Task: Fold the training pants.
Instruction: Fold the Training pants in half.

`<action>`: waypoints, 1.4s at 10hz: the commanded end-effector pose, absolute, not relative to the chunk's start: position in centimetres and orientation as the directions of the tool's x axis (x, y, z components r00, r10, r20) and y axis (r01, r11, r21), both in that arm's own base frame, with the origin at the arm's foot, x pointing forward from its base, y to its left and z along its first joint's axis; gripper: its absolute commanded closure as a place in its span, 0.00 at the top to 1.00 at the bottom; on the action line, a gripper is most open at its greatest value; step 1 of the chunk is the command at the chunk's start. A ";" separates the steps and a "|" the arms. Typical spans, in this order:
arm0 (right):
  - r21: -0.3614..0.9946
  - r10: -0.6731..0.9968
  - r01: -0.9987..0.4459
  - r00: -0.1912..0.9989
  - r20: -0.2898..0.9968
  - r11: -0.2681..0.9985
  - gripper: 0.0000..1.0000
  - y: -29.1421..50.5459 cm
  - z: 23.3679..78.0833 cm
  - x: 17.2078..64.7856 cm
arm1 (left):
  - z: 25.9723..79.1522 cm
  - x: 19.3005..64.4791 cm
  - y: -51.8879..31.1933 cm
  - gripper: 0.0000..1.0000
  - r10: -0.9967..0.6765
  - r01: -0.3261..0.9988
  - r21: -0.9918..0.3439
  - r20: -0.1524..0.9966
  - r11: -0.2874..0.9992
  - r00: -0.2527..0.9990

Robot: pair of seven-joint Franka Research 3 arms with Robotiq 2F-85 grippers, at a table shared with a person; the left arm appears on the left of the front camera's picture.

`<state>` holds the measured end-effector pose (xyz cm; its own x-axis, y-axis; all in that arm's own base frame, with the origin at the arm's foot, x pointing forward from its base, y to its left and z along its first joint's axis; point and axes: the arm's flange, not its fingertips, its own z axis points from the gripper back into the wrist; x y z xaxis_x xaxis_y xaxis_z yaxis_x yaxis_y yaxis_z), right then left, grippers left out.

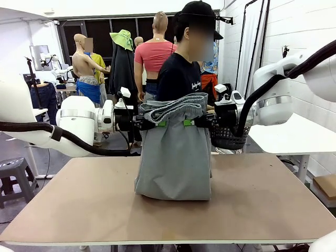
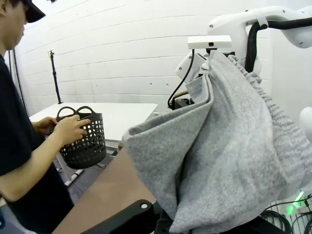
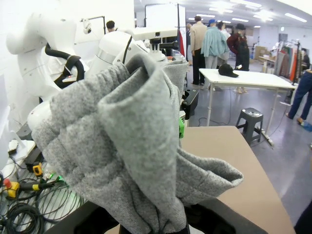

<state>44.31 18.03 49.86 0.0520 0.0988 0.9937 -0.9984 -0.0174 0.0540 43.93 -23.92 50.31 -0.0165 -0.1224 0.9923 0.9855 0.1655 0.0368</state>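
Observation:
The light grey training pants hang between my two grippers above the table's middle. Their lower fold rests on the tabletop, and the gathered waistband drapes over the top. My left gripper is shut on the pants' upper left edge. My right gripper is shut on the upper right edge, a hand's width away. In the left wrist view the pants cover my fingers. The grey fabric also hides them in the right wrist view.
A person stands at the far side with both hands on a black mesh basket, held up beyond the table's far edge. The brown tabletop spreads bare around the pants. A white table stands to the right.

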 end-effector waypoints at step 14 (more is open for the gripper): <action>-0.106 0.179 -0.993 -0.113 0.977 -0.053 0.00 21.2 58.1 55.4 | 57.9 51.9 -21.4 0.00 -0.139 0.947 0.151 0.984 0.284 -0.116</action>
<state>52.84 20.56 57.14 -0.0895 0.1506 0.9845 -0.9950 -0.0569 -0.0818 49.58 -21.52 56.65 -0.1258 -0.1222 0.9845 0.9536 0.2588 0.1540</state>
